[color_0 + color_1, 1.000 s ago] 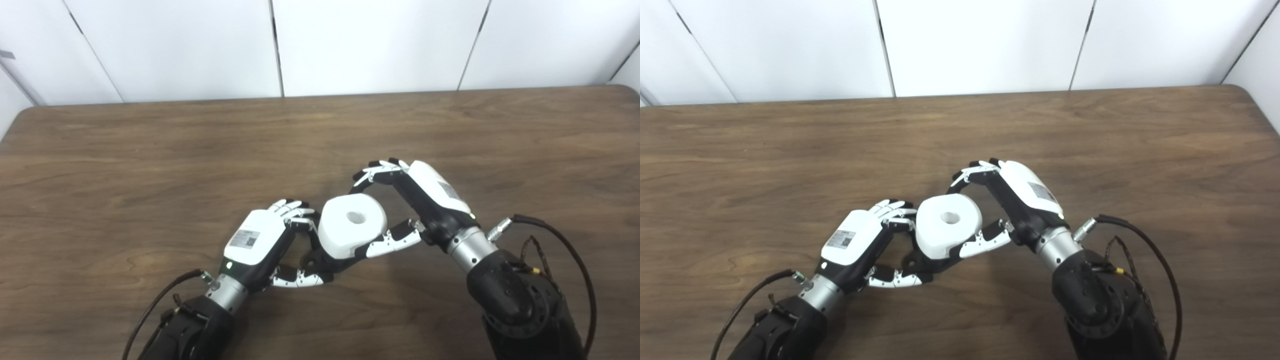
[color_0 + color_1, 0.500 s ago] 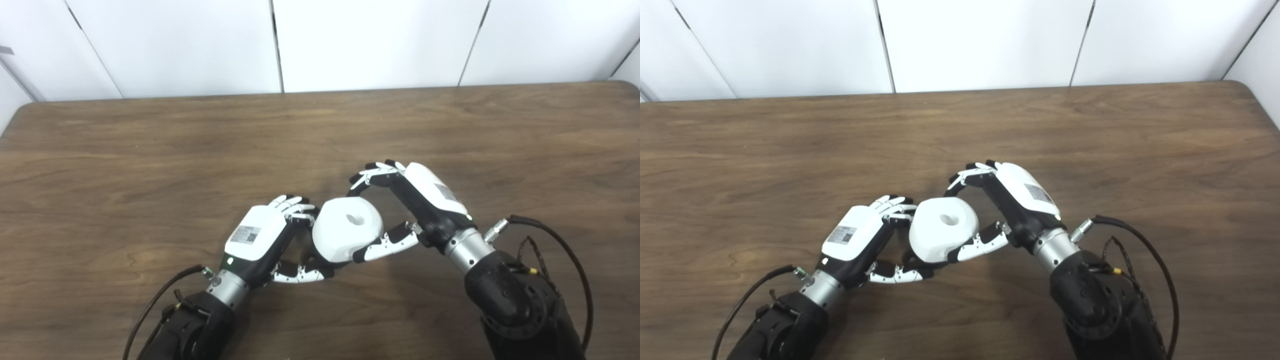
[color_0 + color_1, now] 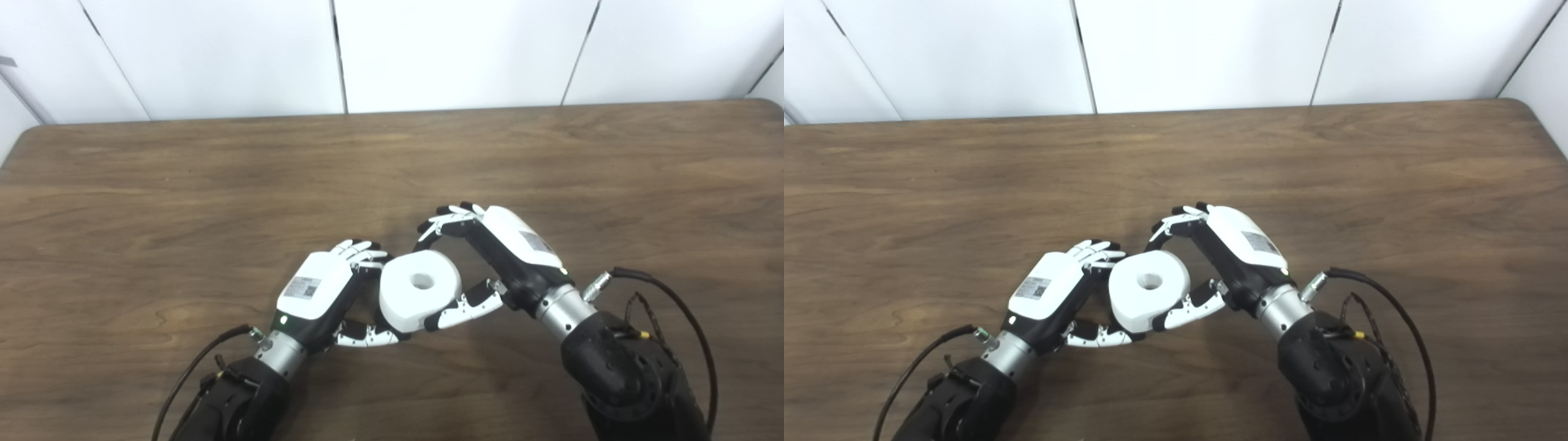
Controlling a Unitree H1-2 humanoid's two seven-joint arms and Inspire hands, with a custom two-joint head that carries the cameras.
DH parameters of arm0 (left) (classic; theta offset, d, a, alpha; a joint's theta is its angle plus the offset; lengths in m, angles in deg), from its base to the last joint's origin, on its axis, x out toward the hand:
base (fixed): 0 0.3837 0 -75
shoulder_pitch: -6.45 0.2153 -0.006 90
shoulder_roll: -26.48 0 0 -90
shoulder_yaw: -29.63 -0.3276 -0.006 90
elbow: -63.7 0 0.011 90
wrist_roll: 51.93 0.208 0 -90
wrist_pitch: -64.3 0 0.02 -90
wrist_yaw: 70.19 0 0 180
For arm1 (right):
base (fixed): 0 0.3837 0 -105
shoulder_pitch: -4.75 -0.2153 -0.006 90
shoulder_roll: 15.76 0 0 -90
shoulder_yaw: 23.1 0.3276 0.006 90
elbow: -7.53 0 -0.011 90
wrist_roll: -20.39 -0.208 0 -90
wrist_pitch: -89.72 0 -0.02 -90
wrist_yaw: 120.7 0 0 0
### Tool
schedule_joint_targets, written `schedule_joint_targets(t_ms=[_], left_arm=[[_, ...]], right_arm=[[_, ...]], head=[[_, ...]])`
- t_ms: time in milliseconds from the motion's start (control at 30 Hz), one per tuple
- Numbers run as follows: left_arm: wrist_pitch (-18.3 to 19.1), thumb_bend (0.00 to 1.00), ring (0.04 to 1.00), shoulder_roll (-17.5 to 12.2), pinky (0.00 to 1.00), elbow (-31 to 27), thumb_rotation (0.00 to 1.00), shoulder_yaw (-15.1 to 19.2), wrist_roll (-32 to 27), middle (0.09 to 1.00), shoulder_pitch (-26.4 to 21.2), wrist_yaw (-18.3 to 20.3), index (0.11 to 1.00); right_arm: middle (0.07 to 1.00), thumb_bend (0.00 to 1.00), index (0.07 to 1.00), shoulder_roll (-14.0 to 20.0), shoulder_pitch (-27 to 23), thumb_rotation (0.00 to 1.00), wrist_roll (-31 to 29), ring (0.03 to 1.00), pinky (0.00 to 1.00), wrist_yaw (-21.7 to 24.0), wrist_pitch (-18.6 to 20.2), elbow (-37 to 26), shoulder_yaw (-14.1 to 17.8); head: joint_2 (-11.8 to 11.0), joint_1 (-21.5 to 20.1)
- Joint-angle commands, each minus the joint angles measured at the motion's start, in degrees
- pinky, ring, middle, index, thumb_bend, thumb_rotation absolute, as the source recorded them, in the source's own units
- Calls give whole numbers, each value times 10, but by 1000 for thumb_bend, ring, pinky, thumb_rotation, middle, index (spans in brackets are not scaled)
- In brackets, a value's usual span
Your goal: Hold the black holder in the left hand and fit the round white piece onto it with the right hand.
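**Seating the white ring over a holder that hardly shows**

Sitting between the two hands, the round white piece lies nearly flat, its central hole facing up and slightly toward the cameras, so its axis runs close to vertical. It rests low over the desk, directly against the left hand's fingertips. The right hand grips it: fingers curl over the far rim, and the thumb presses the near side wall. This hand comes in from the right of the piece.

Just left of and below the piece, the black holder shows only as a dark sliver under its left edge, inside the left hand, which is closed around it with the thumb reaching along the desk beneath the piece. How much of the holder already enters the hole cannot be told; the piece covers the joint.

The coming move probably turns on that vertical line: hole above, holder below. The piece seems to need a straight downward press, kept level, while the left hand stays firm. A tilt could jam it.

No containers are in view, and nothing else lies on the desk.
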Motion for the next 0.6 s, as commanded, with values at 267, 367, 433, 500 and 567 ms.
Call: schedule_joint_targets(t_ms=[267, 367, 433, 500, 567], left_arm=[[5, 524, 880, 4, 922, 6, 56, -10, 17, 798, 2, 15, 486], [9, 524, 881, 5, 921, 4, 56, -11, 18, 798, 2, 18, 486], [11, 524, 882, 5, 924, 3, 55, -11, 17, 799, 2, 20, 486], [10, 524, 882, 5, 924, 3, 55, -10, 14, 799, 3, 17, 486], [10, 524, 880, 5, 923, 3, 55, -10, 14, 799, 3, 17, 486]], right_arm=[[797, 518, 485, 2, -9, 135, -2, 922, 1000, -4, -10, -16, 7], [796, 518, 485, 6, -10, 137, -5, 920, 1000, -7, -13, -10, 9], [796, 518, 485, 6, -10, 138, -9, 917, 1000, -9, -13, -6, 11], [799, 517, 485, 7, -11, 139, -12, 917, 1000, -8, -12, -2, 12], [804, 517, 487, 9, -13, 141, -11, 919, 1000, -3, -7, -1, 12]], head=[[2, -3], [4, -2], [3, -1], [3, -1], [3, -1]])
